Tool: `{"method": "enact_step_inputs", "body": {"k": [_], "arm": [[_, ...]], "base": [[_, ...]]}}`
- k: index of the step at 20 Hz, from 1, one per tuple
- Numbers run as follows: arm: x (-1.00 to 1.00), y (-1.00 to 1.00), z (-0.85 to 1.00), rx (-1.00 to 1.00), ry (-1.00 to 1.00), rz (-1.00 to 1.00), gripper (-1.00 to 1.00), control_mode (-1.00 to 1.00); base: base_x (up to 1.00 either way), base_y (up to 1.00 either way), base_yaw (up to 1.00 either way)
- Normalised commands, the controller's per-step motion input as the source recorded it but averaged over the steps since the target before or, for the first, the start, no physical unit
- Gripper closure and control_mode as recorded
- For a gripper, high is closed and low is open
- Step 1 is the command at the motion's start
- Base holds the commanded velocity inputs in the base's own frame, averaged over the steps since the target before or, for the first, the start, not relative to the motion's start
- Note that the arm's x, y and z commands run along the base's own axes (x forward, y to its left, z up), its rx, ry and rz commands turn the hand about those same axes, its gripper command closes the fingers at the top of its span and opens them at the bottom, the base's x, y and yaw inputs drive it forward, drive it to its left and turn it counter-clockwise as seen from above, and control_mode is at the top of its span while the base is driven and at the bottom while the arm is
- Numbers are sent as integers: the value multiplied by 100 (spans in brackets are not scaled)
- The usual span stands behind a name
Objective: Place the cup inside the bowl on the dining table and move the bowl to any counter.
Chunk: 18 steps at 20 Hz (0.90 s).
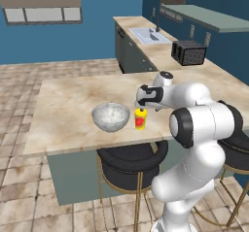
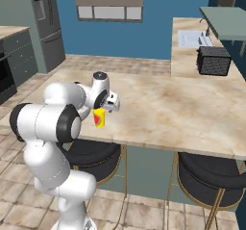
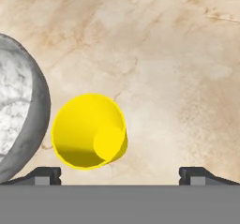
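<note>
The yellow cup [image 1: 140,119] with its red patch stands upright on the dining table [image 1: 68,105], just right of the silvery speckled bowl [image 1: 110,117] and apart from it. My gripper [image 1: 141,108] hangs straight above the cup, pointing down. In the hand view I look into the cup [image 3: 89,130], which lies between the fingertips [image 3: 47,175] but nearer the left one; the gripper [image 3: 124,175] is open, holding nothing. The bowl's rim [image 3: 33,124] curves in at the left edge. From the right base view the cup [image 2: 99,118] shows below the gripper [image 2: 104,109], and my arm hides the bowl.
Two black round stools [image 1: 131,163] [image 1: 238,148] are tucked under the table's near edge. Behind the table runs the counter [image 1: 146,46] with a sink [image 1: 148,34] and a dark toaster [image 1: 188,52]. A fridge [image 2: 45,27] stands at the far left.
</note>
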Motion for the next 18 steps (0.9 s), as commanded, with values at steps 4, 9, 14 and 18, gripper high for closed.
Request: {"method": "enact_step_inputs", "body": {"k": [4,9,14,18], "arm": [[3,0,-2,0,0,0,-100,-100],[5,0,-4,0,0,0,-100,-100],[1,0,-13,0,0,0,-100,-100],[0,0,-22,0,0,0,-100,-100]], "base": [[0,0,0],[0,0,0],[0,0,0],[0,0,0]]}}
